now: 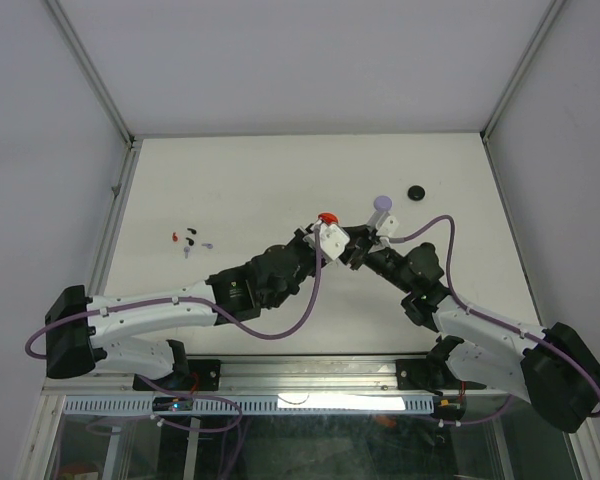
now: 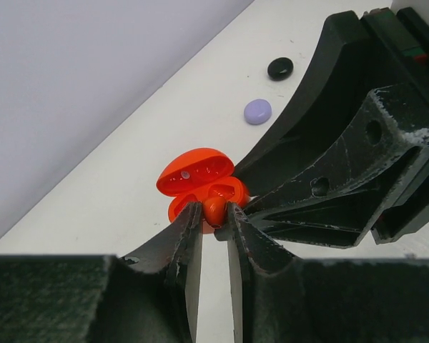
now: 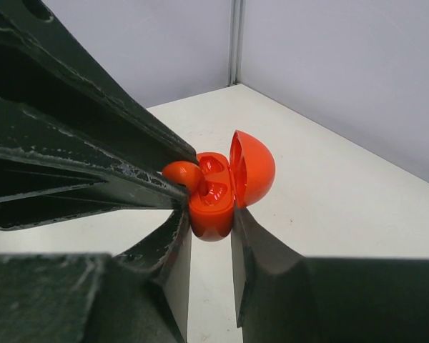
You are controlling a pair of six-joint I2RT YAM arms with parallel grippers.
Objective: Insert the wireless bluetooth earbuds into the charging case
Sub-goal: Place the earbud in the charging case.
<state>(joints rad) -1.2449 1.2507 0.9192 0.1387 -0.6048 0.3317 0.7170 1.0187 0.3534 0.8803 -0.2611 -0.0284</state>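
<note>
While right pincer (image 3: 211, 223) clamps the case (image 3: 252, 168), left pincer (image 2: 214, 219) pinches an earbud (image 2: 214, 208) against it.

Case (image 3: 222, 193): glossy orange clamshell at centre frame in the right wrist view. Its lid is open and standing upright on the right, both pockets are exposed, and the rounded base is clamped between the right gripper (image 3: 211, 229) fingers. Bud (image 2: 214, 209): small, glossy, same orange, pinched in the left gripper (image 2: 214, 218) tips at centre of the left wrist view. It sits right at the base's near rim, touching or just off it (can't tell), and isn't seated in a pocket yet.
</note>
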